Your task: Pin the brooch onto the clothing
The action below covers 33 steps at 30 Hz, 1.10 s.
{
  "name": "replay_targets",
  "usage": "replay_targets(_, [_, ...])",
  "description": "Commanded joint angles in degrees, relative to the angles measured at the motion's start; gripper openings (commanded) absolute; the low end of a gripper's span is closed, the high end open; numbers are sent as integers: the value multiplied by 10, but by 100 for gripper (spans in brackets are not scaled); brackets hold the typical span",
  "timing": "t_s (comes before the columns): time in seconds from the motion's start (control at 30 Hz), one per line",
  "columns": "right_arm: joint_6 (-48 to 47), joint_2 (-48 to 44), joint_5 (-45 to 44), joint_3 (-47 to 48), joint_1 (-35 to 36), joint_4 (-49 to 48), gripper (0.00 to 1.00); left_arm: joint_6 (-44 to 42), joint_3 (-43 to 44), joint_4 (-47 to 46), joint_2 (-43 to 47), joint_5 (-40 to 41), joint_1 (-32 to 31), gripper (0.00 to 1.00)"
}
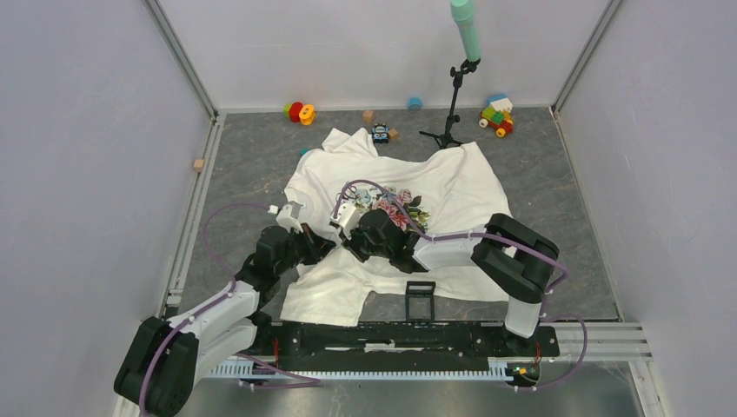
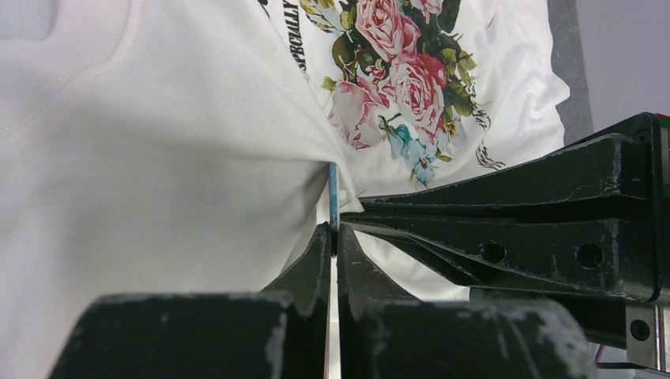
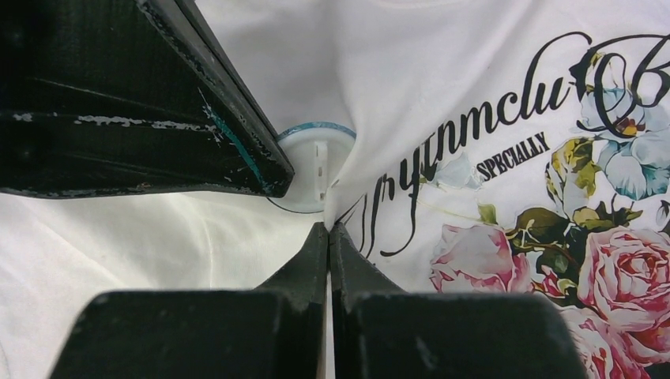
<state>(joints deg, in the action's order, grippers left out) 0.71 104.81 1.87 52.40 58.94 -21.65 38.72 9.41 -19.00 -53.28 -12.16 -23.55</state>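
Note:
The white T-shirt [image 1: 452, 191] with a rose print lies spread on the grey table. My left gripper [image 2: 333, 230] is shut on the brooch [image 2: 333, 193], seen edge-on as a thin blue disc pressed against a raised fold of the shirt [image 2: 158, 158]. My right gripper [image 3: 328, 227] is shut on that fold of shirt [image 3: 442, 63], beside the black lettering. In the right wrist view the brooch [image 3: 312, 170] shows its pale back with a blue rim and a pin clasp, held by the left fingers [image 3: 197, 118]. In the top view the grippers meet at the shirt's left chest, left [image 1: 323, 243] and right [image 1: 349, 241].
A black square frame holder [image 1: 420, 301] stands at the shirt's near hem. A black stand with a teal tube [image 1: 452, 104] stands behind the shirt. Small toys [image 1: 300, 112] [image 1: 497, 115] [image 1: 380, 133] and blocks lie along the back edge. Walls close in both sides.

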Motion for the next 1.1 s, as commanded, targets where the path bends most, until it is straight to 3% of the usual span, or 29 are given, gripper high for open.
replay_targets(0.0, [-8,-11,-6,1,6,-5,1,-6,18,-33,10,-4,0,2])
replay_targets(0.27, [-2,-107,2,-37,4,3,41,7,30,-16,52,-37,1,2])
replay_targets(0.43, [-29,-207,12,-73,-7,21,59,-11,67,47,82,-78,8,2])
replay_targets(0.6, [-22,-293,148,-112,-72,15,74,13,88,57,101,-138,29,2])
replay_targets(0.77, [6,-326,335,-106,-139,8,79,42,136,62,83,-254,39,2])
replay_targets(0.87, [16,-328,389,-91,-161,5,80,46,171,78,66,-324,48,2])
replay_targets(1.07, [46,-306,478,-62,-188,-29,78,-33,256,182,6,-449,71,2])
